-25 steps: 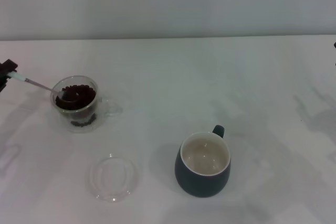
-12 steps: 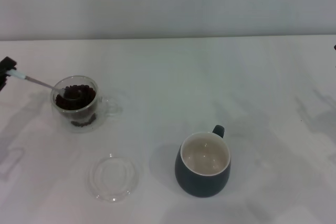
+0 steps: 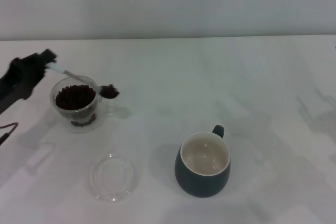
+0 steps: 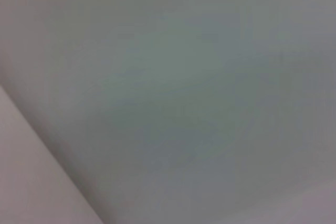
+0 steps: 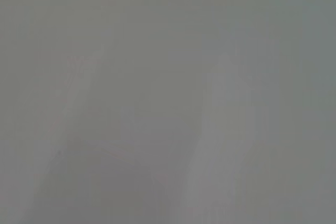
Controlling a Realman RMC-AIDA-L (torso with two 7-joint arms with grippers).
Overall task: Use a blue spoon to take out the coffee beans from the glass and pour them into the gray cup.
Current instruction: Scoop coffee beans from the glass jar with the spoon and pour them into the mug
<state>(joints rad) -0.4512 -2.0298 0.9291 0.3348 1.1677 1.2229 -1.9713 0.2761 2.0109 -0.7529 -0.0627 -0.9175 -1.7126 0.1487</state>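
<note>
standing at the left edge, the left gripper (image 3: 46, 61) is clenched on the pale handle of the blue spoon (image 3: 84, 80). its bowl, loaded with coffee beans (image 3: 109, 92), sits raised just past the far rim of the glass (image 3: 76, 103), which holds a dark heap. a shallow clear dish (image 3: 113, 177) lies nearer. the gray cup (image 3: 203, 165) stands well apart to the right, looking empty. recommended: keep the bowl level and travel smoothly, tipping only once over the cup's mouth. right gripper not seen.
</note>
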